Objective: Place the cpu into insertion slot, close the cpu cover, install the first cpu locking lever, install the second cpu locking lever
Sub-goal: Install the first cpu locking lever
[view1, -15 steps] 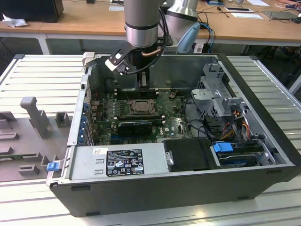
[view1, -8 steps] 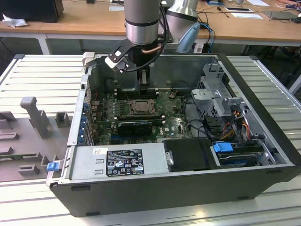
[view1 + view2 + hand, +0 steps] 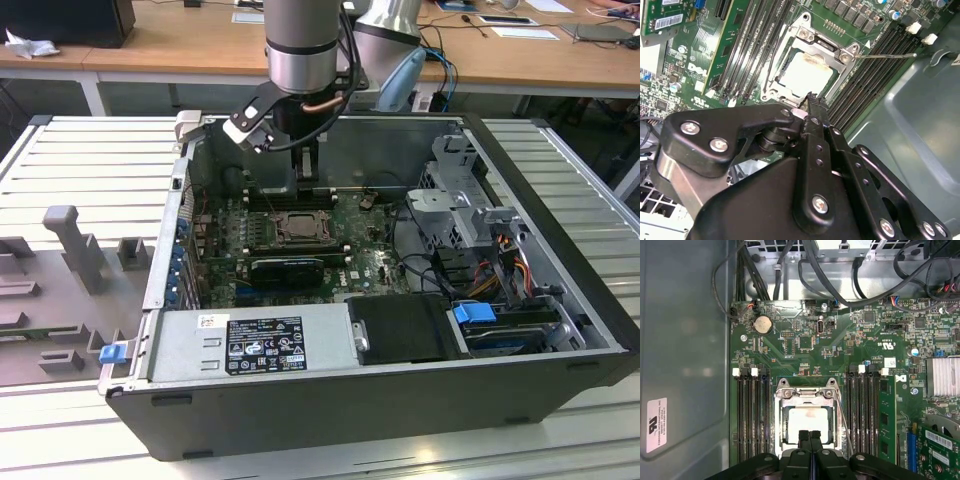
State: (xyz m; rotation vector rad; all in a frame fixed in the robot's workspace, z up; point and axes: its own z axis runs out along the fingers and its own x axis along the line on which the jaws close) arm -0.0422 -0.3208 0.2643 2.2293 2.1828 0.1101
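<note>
- Since the cpu [image 3: 806, 424] lies in the insertion slot [image 3: 297, 228] with the cpu cover [image 3: 807, 394] lowered around it, the main hazard is judged to be the locking levers. One thin wire lever [image 3: 887, 55] juts sideways over the memory slots [image 3: 865, 80] and appears unlatched.
- A fingertip pushing so thin a wire may slip off it and strike the cover or the bare face of the cpu.
- If the cover is not fully flat, forcing a lever down could strain the frame or the socket beneath. Whether it sits flat cannot be told.
- The memory slots lie just beside the socket on both sides, so a sideways sweep risks catching their clips.
- The fingers of the gripper [image 3: 810, 435] are pressed together with no gap between them, and nothing is held.
- In both wrist views the tips sit at the socket's near rim, over the cover's edge. Whether they touch it cannot be told.
- In the exterior view the gripper hangs inside the open computer case [image 3: 350, 410], above the slot.
</note>
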